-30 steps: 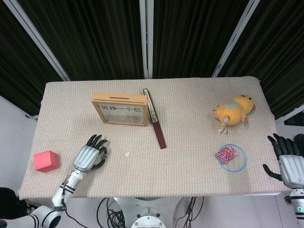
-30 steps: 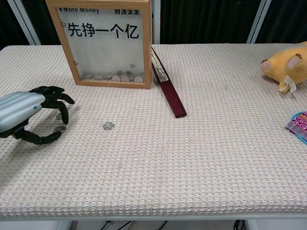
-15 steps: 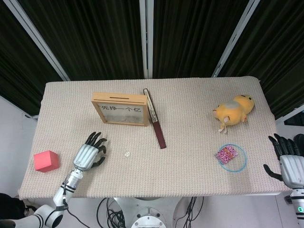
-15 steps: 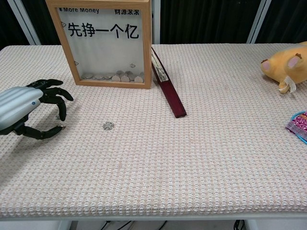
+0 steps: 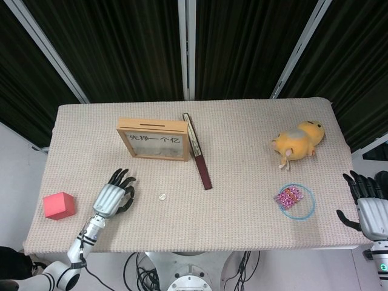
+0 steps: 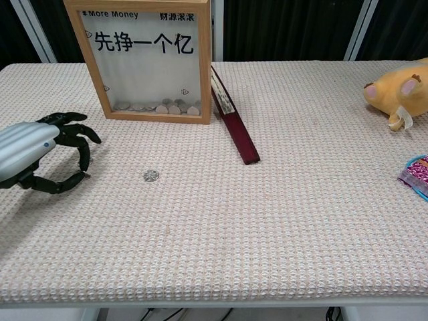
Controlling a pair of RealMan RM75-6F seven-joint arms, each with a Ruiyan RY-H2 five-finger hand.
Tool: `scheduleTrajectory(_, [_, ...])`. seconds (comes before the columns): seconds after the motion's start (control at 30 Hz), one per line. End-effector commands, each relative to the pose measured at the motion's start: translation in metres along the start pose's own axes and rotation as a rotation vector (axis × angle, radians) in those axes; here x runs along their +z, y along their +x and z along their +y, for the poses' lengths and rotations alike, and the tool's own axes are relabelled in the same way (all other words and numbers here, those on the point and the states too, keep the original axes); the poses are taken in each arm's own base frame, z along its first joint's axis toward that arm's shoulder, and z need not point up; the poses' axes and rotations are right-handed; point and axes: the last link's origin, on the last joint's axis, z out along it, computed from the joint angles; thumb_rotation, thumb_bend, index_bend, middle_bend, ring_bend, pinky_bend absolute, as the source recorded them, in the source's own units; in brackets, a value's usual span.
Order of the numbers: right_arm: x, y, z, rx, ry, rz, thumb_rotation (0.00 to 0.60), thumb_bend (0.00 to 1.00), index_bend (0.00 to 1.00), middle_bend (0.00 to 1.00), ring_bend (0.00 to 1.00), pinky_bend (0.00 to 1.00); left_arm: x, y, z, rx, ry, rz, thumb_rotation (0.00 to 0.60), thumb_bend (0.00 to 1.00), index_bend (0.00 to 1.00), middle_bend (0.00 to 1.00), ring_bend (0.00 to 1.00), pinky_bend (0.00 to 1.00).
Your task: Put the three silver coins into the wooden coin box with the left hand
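Silver coin-wise I can make out one small round coin point(image 6: 151, 175) lying loose on the beige woven tabletop point(image 6: 281, 221), near my left robot hand point(image 6: 41, 153) but not touching it. That hand hovers with fingers curled, thumb and fingertip pinched together on a second coin, seen edge-on. The wooden-framed, clear-fronted coin box point(image 6: 146, 59) stands upright behind, top cut off in the chest view, a row of coins point(image 6: 158, 106) at its bottom. My right robot hand point(image 5: 368, 208) hovers open near the tabletop's edge.

Plush toy point(image 6: 400, 93) and pink packet point(image 6: 415, 172) cut by chest-view edge.
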Motion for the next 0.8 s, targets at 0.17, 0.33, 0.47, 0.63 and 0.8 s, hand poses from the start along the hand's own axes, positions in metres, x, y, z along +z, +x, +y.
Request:
scheduleTrajectory(0.17, [0.0,0.001,0.0,0.002,0.001,0.004,0.6,0.21,0.0,0.0,0.0,0.0,0.0,0.004,0.001,-0.008,-0.003,0.012,0.6,0.42,0.57,0.23,0.0,0.0])
scheduleTrajectory(0.33, [0.0,0.003,-0.001,0.005,0.006,0.013,0.6,0.21,0.0,0.0,0.0,0.0,-0.006,0.02,0.007,-0.037,-0.02,0.04,0.6,0.42,0.58,0.23,0.0,0.0])
scheduleTrajectory(0.47, [0.001,0.006,-0.002,0.008,0.008,0.022,0.6,0.21,0.0,0.0,0.0,0.0,-0.013,0.05,0.008,-0.057,-0.025,0.085,0.6,0.42,0.58,0.23,0.0,0.0])
scheduleTrajectory(0.63, [0.001,0.007,-0.003,0.01,0.014,0.025,0.6,0.21,0.0,0.0,0.0,0.0,-0.016,0.102,0.006,-0.021,-0.02,0.155,0.6,0.42,0.59,0.23,0.0,0.0])
scheduleTrajectory(0.8, [0.0,0.007,-0.005,0.011,0.021,0.03,0.6,0.21,0.0,0.0,0.0,0.0,-0.007,0.163,0.008,0.004,-0.017,0.259,0.6,0.42,0.61,0.25,0.01,0.01])
